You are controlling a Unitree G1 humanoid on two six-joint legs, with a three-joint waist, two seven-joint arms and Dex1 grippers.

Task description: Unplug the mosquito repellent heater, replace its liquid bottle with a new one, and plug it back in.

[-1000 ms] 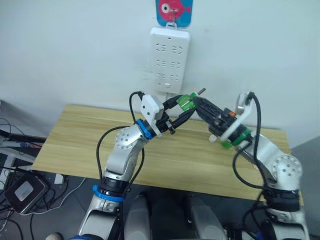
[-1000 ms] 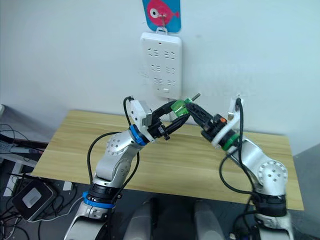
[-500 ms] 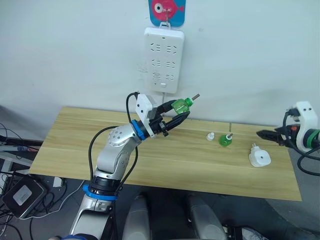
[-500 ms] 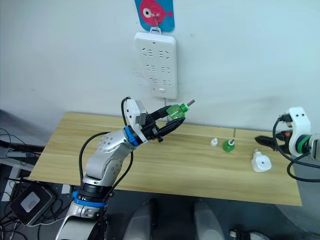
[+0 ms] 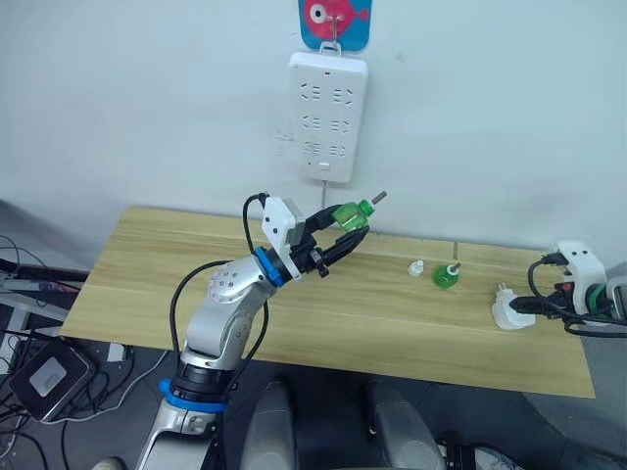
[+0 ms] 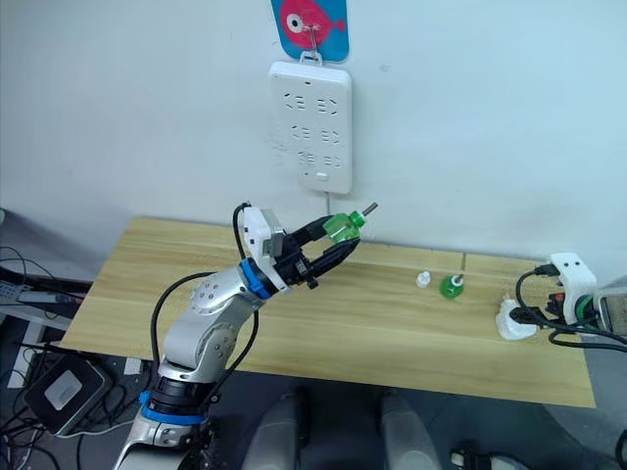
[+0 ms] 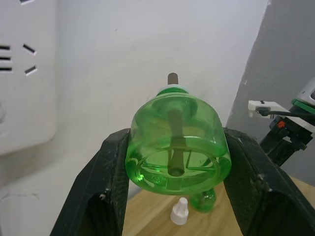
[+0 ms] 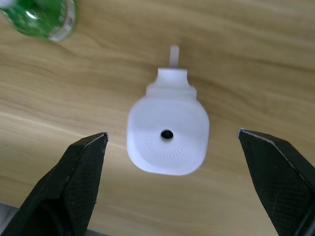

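My left gripper [image 5: 345, 231] is shut on a clear green liquid bottle [image 5: 350, 213], held tilted in the air above the table's middle, its wick pointing toward the wall. In the left wrist view the bottle [image 7: 178, 147] sits base-on between the two fingers. The white mosquito repellent heater [image 5: 508, 313] lies unplugged on the wooden table [image 5: 157, 264] near the right end, its round hole [image 8: 167, 133] showing in the right wrist view. My right gripper [image 8: 171, 134] is open wide, its fingers on either side of the heater [image 8: 167, 142] and apart from it.
A second green bottle [image 5: 445, 277] stands on the table beside a small white cap [image 5: 416, 267], left of the heater. A long white power strip [image 5: 328, 117] hangs on the wall under a fish-shaped hook [image 5: 336, 20]. Cables and a box lie on the floor at left.
My right gripper has left the bottle in the left gripper, swung out to the right and come down around the heater. The left gripper keeps hold of the bottle.
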